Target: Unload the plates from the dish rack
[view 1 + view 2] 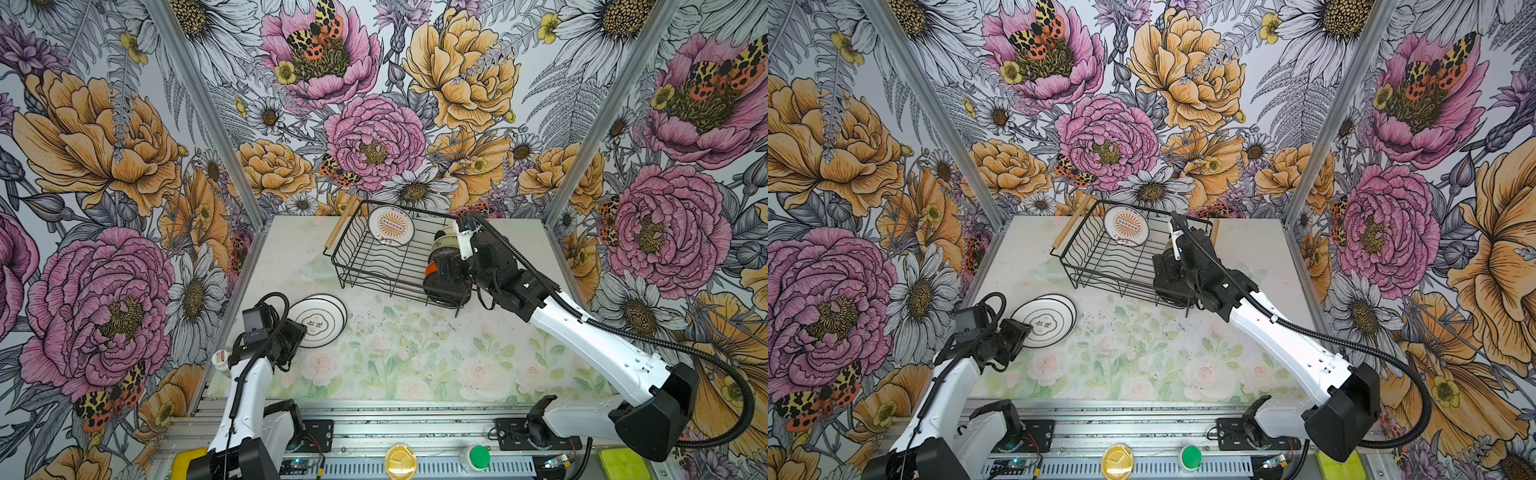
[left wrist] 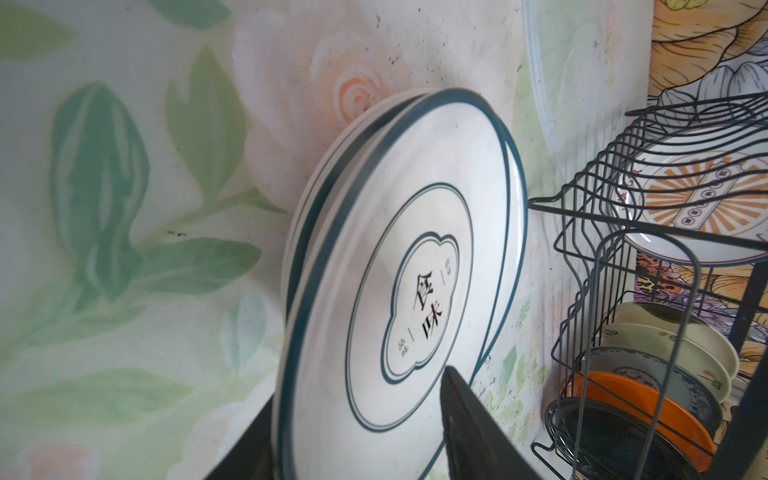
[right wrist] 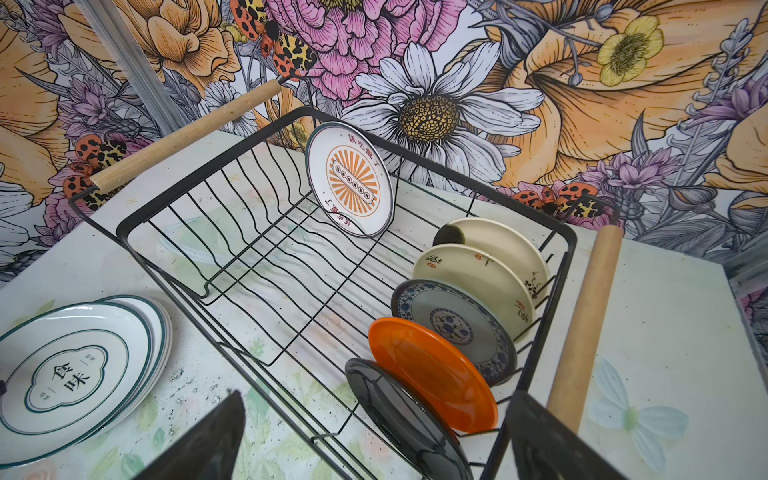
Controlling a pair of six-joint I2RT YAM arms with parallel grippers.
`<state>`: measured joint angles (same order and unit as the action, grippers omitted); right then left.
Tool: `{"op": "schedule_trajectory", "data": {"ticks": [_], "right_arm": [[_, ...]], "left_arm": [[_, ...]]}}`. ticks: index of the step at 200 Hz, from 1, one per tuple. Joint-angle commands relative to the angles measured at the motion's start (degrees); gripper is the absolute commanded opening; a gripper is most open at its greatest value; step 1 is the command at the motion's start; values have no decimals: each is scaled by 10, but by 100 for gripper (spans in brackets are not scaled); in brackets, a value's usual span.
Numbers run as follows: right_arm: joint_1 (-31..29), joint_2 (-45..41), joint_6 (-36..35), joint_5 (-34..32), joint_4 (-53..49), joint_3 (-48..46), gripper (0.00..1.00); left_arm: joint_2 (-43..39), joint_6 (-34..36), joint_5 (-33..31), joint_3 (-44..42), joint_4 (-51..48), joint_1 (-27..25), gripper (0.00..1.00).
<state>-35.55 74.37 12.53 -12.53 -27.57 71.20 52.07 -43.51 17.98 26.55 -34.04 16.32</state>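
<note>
The black wire dish rack (image 1: 374, 266) stands at the back of the table, its wooden handle (image 3: 582, 332) near my right arm. A white sunburst plate (image 1: 390, 225) (image 3: 349, 180) leans at its far side. Cream, blue-patterned, orange (image 3: 432, 370) and black (image 3: 399, 415) plates stand in a row at the near end. My right gripper (image 1: 446, 282) (image 3: 374, 440) hangs open just above that row, over the black plate. A stack of white dark-rimmed plates (image 1: 322, 320) (image 2: 415, 270) lies on the table at the left. My left gripper (image 1: 301, 332) (image 2: 357, 399) is open, its fingers either side of the top plate's left rim.
A pale print shows on the tabletop by the rack's left end. A small white bottle (image 1: 221, 359) sits off the table's left edge by my left arm. Floral walls close in on three sides. A metal rail with a green button (image 1: 478, 457) runs along the front.
</note>
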Motion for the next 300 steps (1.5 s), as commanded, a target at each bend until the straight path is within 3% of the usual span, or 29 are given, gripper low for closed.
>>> {"op": "schedule_trajectory", "data": {"ticks": [1, 112, 300], "right_arm": [[2, -11, 4, 6, 2, -8, 99], [2, -11, 4, 16, 2, -11, 99], [4, -14, 1, 23, 3, -22, 99]], "left_arm": [[7, 8, -15, -4, 14, 3, 54], [34, 13, -30, 3, 16, -4, 64], [144, 48, -41, 78, 2, -46, 65]]}}
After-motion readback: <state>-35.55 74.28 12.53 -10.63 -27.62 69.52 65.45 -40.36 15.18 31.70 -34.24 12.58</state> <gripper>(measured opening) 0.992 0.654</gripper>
